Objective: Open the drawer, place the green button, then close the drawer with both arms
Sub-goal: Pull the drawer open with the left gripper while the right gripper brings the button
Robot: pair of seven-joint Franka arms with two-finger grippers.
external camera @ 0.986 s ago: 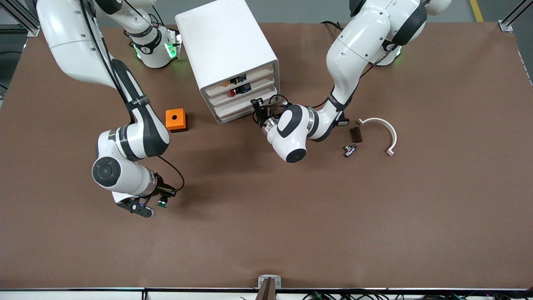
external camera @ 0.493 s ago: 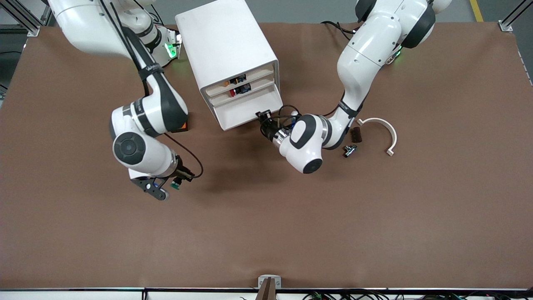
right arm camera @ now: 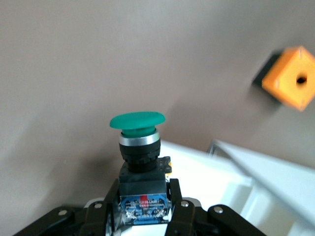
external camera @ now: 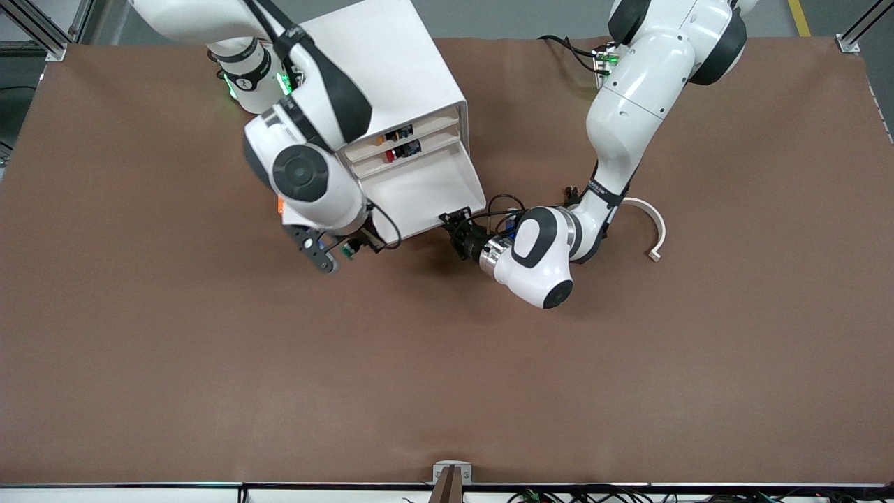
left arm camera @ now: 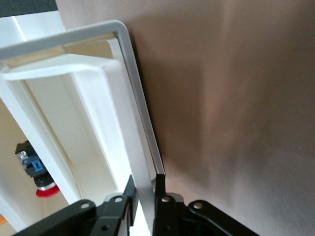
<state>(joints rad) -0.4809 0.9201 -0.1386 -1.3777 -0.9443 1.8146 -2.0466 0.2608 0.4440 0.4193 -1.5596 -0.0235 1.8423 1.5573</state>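
The cabinet (external camera: 380, 77) stands on the table (external camera: 447, 363) between the two arm bases. Its third drawer (external camera: 426, 195) counting downward is pulled out toward the front camera, and its tray interior shows white and bare.

The left gripper (external camera: 455, 222) sits at the drawer's front corner toward the left arm's end of the table, at about 5 o'clock from the cabinet. In the left wrist view the left gripper (left arm camera: 143, 189) has its jaws closed on the drawer's (left arm camera: 98, 128) thin front lip, one finger on each face of the wall. A red-capped part (left arm camera: 37, 172) lies in a compartment above the drawer in that view.

The right gripper (external camera: 355, 248) hangs above the table just off the drawer's front corner toward the right arm's end, at about 7 o'clock from the cabinet. Its jaws are closed on the button (external camera: 347, 253). In the right wrist view the right gripper (right arm camera: 142, 196) clamps the button's (right arm camera: 138, 140) black body, with the green cap pointing away from the wrist. The white drawer edge shows directly under the button there.

An orange cube (right arm camera: 291, 77) rests on the table beside the cabinet, toward the right arm's end. A white curved piece (external camera: 653, 227) lies on the table at about 3 o'clock from the left gripper, well apart from the cabinet.
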